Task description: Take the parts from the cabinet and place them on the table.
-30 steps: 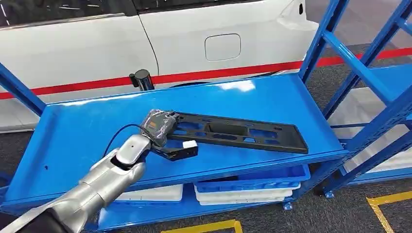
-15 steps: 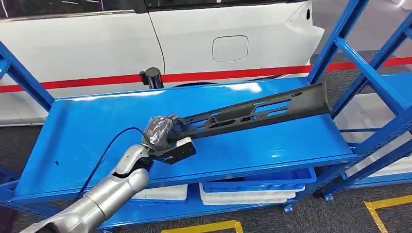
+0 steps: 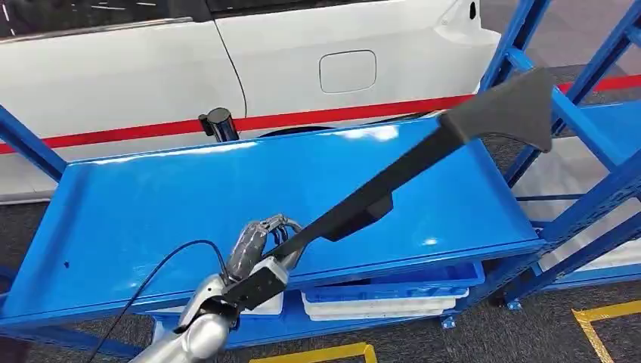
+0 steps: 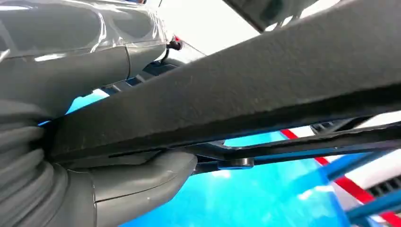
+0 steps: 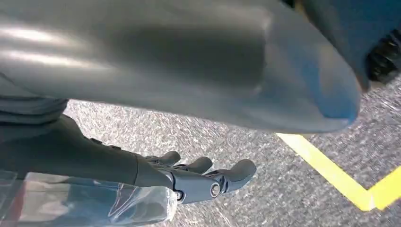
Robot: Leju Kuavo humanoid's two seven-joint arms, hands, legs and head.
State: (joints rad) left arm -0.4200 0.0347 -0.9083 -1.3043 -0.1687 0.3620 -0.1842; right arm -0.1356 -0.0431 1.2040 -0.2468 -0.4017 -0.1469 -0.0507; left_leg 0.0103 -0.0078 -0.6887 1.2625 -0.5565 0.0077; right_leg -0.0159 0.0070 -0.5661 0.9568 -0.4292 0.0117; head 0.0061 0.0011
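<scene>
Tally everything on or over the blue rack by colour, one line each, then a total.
Black: 1, the long plastic part held up over the top shelf by the left hand.
White: 2, trays on the lower shelf.
Blue: 1, tray stacked on a white one.
Total: 4

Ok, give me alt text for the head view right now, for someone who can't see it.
The robot's left hand grips one end of a long black plastic part, holding it raised at a slant above the top blue shelf of a metal rack. A white car stands behind the rack, beyond a red barrier belt.
</scene>
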